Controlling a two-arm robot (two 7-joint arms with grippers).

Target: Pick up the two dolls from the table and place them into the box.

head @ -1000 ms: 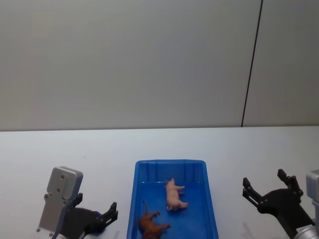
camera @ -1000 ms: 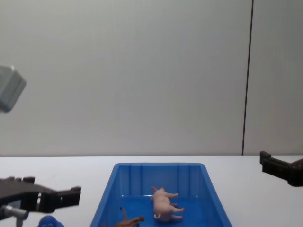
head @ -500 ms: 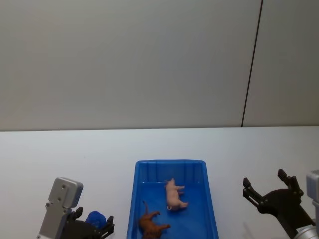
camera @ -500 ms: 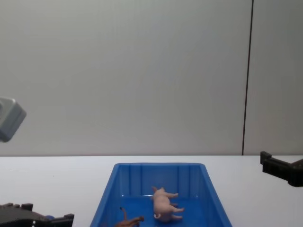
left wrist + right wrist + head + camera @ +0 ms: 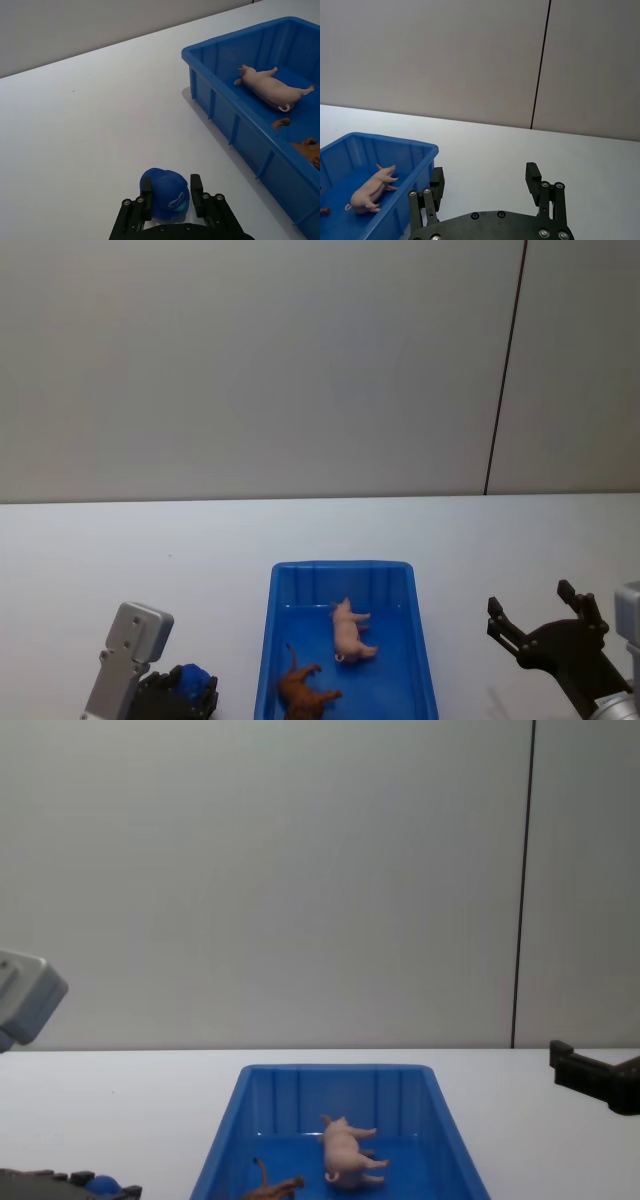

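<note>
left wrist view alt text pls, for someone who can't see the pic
The left gripper straddles a rounded blue object on the white table, one finger on either side of it. Beside it stands a bright blue box holding a pale pink pig lying on its side and part of a reddish-brown animal at the picture's edge.

Bright blue box (image 5: 345, 572) on a white bench (image 5: 200, 540); pale pink pig (image 5: 350, 632), reddish-brown animal (image 5: 305, 690). Black left tool (image 5: 170, 197) flanks a blue rounded object (image 5: 165, 194).
</note>
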